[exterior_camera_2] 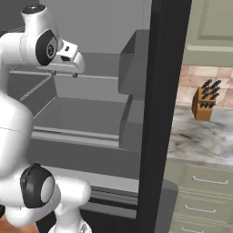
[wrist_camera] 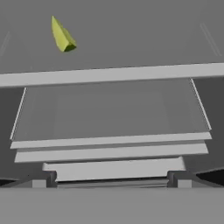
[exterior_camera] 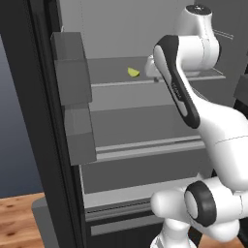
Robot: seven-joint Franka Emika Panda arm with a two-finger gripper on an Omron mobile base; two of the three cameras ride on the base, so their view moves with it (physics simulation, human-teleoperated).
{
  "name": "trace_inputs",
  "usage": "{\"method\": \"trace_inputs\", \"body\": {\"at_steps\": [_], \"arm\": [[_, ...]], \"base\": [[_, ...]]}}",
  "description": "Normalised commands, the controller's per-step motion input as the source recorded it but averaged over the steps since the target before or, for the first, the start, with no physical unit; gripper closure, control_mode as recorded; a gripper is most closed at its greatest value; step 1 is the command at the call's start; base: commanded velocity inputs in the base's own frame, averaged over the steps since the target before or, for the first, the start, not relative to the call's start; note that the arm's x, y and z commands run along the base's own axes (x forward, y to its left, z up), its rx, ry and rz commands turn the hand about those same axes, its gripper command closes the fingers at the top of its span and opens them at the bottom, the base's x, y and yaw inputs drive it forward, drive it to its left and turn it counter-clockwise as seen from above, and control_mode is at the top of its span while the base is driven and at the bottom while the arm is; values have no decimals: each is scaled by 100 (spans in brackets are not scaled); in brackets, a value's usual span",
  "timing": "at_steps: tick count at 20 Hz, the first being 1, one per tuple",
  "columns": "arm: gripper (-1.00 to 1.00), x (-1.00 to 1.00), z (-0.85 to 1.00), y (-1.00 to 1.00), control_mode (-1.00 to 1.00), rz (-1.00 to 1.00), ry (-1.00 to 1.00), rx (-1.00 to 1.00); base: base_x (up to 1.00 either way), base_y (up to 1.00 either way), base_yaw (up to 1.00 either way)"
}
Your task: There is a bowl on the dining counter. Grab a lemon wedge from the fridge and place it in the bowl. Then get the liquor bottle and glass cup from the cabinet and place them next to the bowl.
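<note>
The fridge [exterior_camera: 46, 121] stands open, its grey shelves facing me. A small yellow-green lemon wedge [exterior_camera: 133, 72] lies on the upper shelf [exterior_camera: 111, 82]. My gripper [exterior_camera: 151, 70] hovers at that shelf's height, just right of the wedge and mostly behind my own forearm. From the right base view the gripper [exterior_camera_2: 64, 73] hangs over the shelf's front edge. In the hand view the lemon wedge [wrist_camera: 62, 36] sits at the upper left on the shelf, well away from the gripper [wrist_camera: 111, 179]. The fingertips [wrist_camera: 46, 178] stand wide apart with nothing between them.
Grey door bins [exterior_camera: 72, 97] jut from the open fridge door on the left. The black door edge [exterior_camera_2: 154, 113] and its bins [exterior_camera_2: 132, 86] bound the right side. Beyond it lie a marble counter [exterior_camera_2: 200, 136], a knife block [exterior_camera_2: 205, 104] and a sage-green wall cabinet [exterior_camera_2: 209, 22].
</note>
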Motion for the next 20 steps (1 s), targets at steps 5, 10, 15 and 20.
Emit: {"method": "trace_inputs", "body": {"at_steps": [5, 10, 15, 20], "arm": [[-100, -16, 28, 9, -100, 0, -33, 0], [-100, 33, 0, 32, -100, 0, -7, 0], [-100, 54, 0, 31, -100, 0, 0, 0], [-100, 71, 0, 14, -100, 0, 0, 0]], "base": [[0, 0, 0], [0, 0, 0], [0, 0, 0], [0, 0, 0]]}}
